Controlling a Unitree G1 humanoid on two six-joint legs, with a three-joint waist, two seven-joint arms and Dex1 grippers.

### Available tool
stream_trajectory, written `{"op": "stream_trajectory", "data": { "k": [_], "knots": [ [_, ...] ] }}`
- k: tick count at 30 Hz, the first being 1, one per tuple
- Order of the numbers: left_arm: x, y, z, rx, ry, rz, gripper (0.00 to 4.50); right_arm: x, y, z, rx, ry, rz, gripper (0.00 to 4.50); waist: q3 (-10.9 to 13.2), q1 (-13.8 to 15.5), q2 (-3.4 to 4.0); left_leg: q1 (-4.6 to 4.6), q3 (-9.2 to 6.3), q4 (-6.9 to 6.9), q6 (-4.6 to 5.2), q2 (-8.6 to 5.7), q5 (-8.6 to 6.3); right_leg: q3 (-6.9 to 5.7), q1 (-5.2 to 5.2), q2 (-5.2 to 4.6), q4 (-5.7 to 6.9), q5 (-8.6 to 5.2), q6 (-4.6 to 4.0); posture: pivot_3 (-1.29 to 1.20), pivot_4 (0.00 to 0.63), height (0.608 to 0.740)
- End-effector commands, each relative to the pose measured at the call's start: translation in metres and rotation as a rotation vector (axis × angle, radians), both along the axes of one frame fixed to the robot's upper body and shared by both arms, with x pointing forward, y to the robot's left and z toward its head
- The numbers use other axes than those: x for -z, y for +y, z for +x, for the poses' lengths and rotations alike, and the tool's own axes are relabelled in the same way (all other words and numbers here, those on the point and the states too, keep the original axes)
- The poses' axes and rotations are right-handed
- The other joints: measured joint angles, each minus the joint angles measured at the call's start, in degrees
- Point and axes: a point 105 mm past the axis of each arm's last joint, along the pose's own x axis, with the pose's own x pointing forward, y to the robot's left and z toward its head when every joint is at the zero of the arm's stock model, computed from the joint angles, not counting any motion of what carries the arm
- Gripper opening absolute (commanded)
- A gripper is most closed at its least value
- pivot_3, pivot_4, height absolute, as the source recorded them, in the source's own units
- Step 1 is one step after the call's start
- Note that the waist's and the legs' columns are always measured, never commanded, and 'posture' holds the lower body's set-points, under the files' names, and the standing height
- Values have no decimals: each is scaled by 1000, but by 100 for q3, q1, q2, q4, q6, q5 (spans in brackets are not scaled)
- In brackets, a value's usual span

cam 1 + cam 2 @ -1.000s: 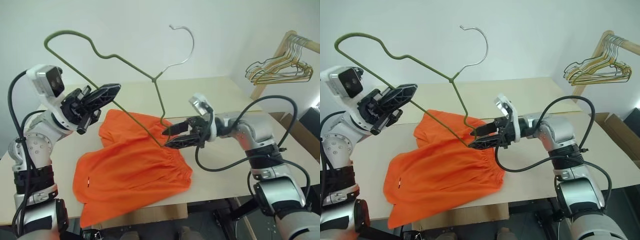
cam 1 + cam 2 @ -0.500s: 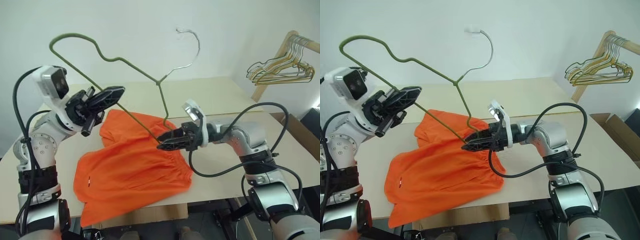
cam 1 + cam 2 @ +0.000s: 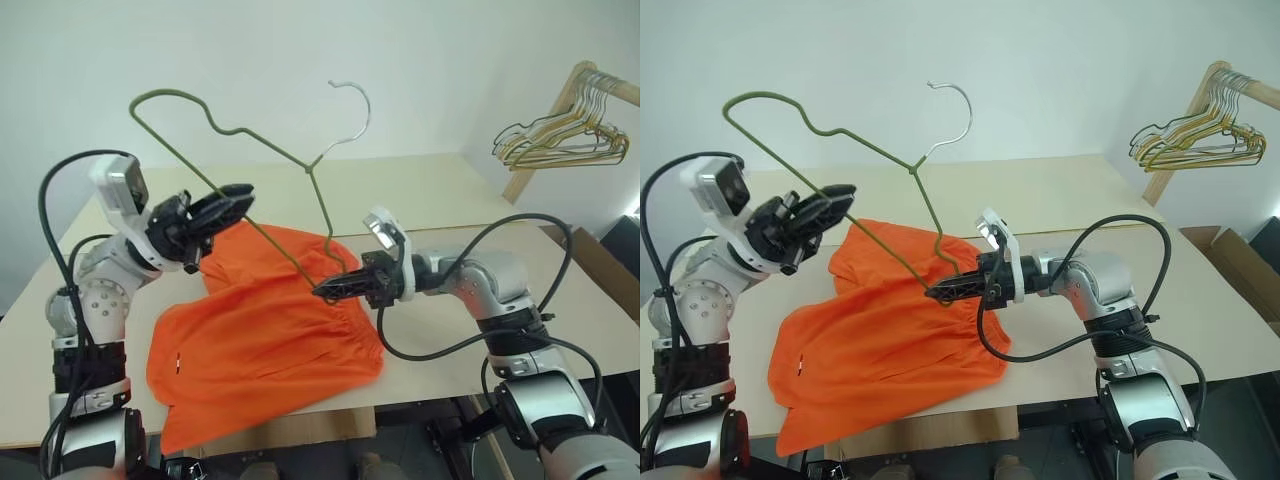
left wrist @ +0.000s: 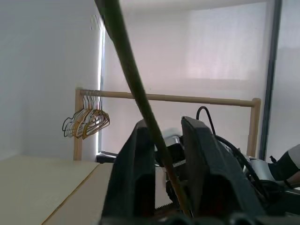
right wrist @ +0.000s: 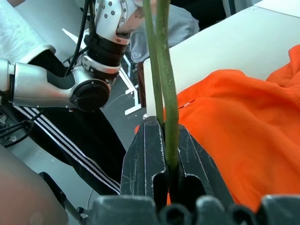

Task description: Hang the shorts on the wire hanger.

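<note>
The orange shorts (image 3: 270,330) lie spread on the table, with one leg hanging over its front edge. The wire hanger (image 3: 308,167) is held up above them, tilted, with its hook high. My right gripper (image 3: 320,292) is shut on the hanger's lower corner, just over the shorts' waistband. The right wrist view shows its fingers (image 5: 147,140) clamped on the doubled wire (image 5: 164,70). My left gripper (image 3: 240,192) is at the hanger's long bar, above the shorts' far left part. In the left wrist view its fingers (image 4: 199,140) stand apart, with the wire (image 4: 136,79) running loose between them.
A bunch of pale gold wire hangers (image 3: 560,140) hangs on a wooden rack at the far right. The pale table (image 3: 430,180) stretches behind and to the right of the shorts. A cardboard box (image 3: 600,265) sits beyond its right edge. A person's striped trousers (image 5: 70,140) are near the table.
My right gripper has closed on the hanger's lower corner. My left gripper has sunk a little and its fingers have parted around the bar. The hanger has tilted lower on the left.
</note>
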Motion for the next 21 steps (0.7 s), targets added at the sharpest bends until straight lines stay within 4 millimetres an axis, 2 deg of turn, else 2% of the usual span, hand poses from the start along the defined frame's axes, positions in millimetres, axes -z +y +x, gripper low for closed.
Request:
{"op": "stream_trajectory", "data": {
  "k": [1, 4, 7, 11, 13, 18, 21],
  "knots": [
    [29, -2, 6, -66, 6, 218, 2492, -23, -11, 2, 62, -13, 96, 0, 0, 1, 0, -1, 0, 0, 0, 0, 0, 0, 0, 0, 0, 0, 0, 24, 0, 740],
    [65, 8, 10, -125, -18, 504, 3458, -24, -24, 3, 123, 17, 94, 0, 0, -3, 0, 1, 2, -1, 0, 0, 0, 1, -1, 0, -1, 0, 0, 18, 0, 740],
    [78, 23, 12, -158, -55, 683, 4395, -6, -49, 1, 204, 105, -21, 0, 1, 6, 1, -1, 4, -2, 0, 1, 0, 0, -2, 0, -4, -1, -1, 20, 0, 740],
    [90, 37, 5, -139, -123, 891, 4462, 29, -85, -4, 349, 266, -202, 0, 1, 18, 1, -7, 9, -2, 3, 1, -2, -1, -3, -6, -12, -2, 1, 20, 0, 740],
    [95, 41, -2, -101, -138, 954, 4462, 37, -99, -11, 387, 325, -240, 0, 1, 17, 1, -7, 13, -2, 8, 2, -5, 2, -3, -6, -13, -2, 2, 17, 0, 740],
    [102, 43, -16, -35, -173, 1033, 4462, 60, -145, -45, 400, 638, -276, 0, 3, 7, 1, -8, 19, -1, 17, 4, -10, 6, -5, -6, -16, -5, 6, 3, 0, 740],
    [103, 41, -18, -28, -183, 1051, 4462, 70, -171, -66, 402, 732, -317, 0, 4, 19, 1, -5, 23, 3, 19, 4, -11, 7, -1, -8, -15, -17, 27, -5, 0, 740]
  ]
}}
